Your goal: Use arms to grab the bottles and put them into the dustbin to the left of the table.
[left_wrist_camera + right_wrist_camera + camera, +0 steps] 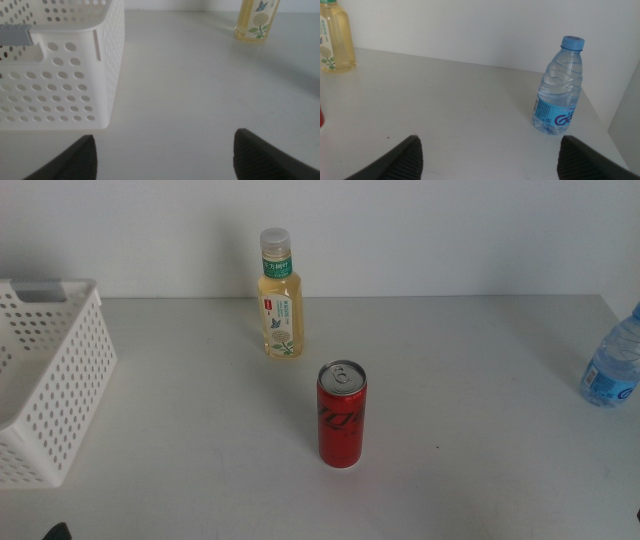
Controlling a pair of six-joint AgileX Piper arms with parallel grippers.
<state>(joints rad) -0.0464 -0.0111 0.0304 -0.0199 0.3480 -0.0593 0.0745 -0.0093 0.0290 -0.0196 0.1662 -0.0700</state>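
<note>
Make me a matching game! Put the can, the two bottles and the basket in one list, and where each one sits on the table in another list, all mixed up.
Things:
1. red can
2. pale-yellow bottle
3. water bottle
4. white basket

Places, as the middle view shows them:
A. at the table's right edge
B. at the back, near the wall
C. at the table's left edge
D. in the middle, nearest the camera

Pairs: 1-D, 2-B, 3-A, 4-C

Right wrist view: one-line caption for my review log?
Open right claw faces the upright water bottle on the table; yellow drink bottle stands beyond.
</note>
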